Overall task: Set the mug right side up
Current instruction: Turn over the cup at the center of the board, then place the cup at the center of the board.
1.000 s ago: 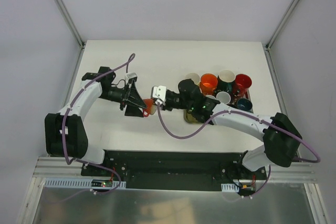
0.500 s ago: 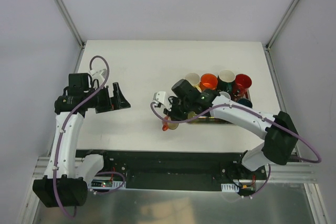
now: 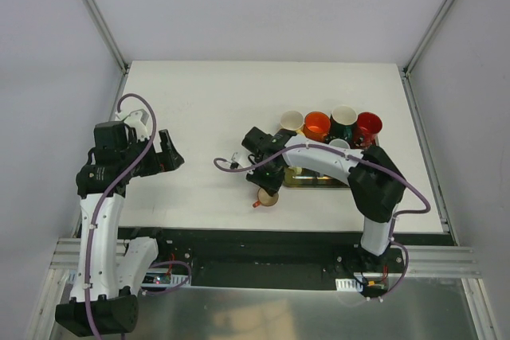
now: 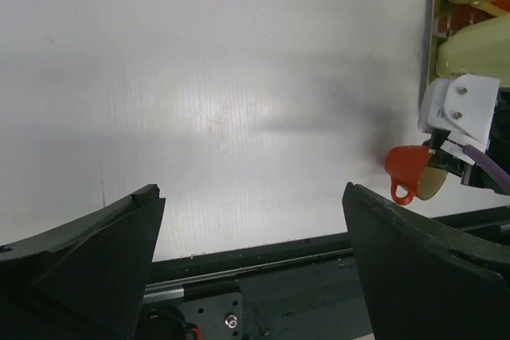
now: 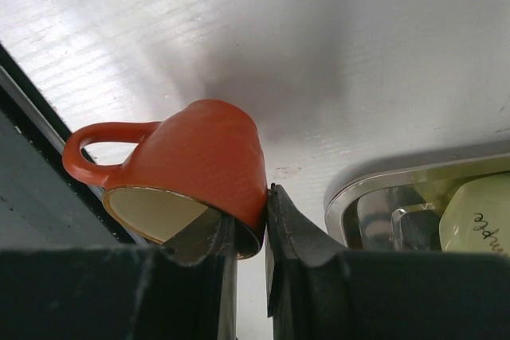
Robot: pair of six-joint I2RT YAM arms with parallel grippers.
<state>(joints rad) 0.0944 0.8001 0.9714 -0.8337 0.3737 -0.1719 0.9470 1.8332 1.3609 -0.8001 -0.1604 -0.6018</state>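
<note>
The mug (image 5: 191, 166) is orange-red outside and cream inside. In the top view it (image 3: 267, 197) is near the table's front edge, left of the tray. My right gripper (image 5: 249, 232) is shut on its rim, one finger inside and one outside. The mug hangs just above the white table, its handle pointing toward the front edge. In the left wrist view the mug (image 4: 408, 171) shows far right. My left gripper (image 3: 171, 154) is open and empty, far left of the mug, near the table's left side.
A metal tray (image 3: 315, 181) sits right of the mug, with several upright mugs at its far side: cream (image 3: 292, 122), orange (image 3: 316, 125), dark green (image 3: 343, 119), red (image 3: 368, 125). The black rail (image 3: 263, 246) runs along the table's front edge.
My left gripper let go of the mug and pulled back left. My right gripper carried the mug down toward the table's front edge, turning it.
</note>
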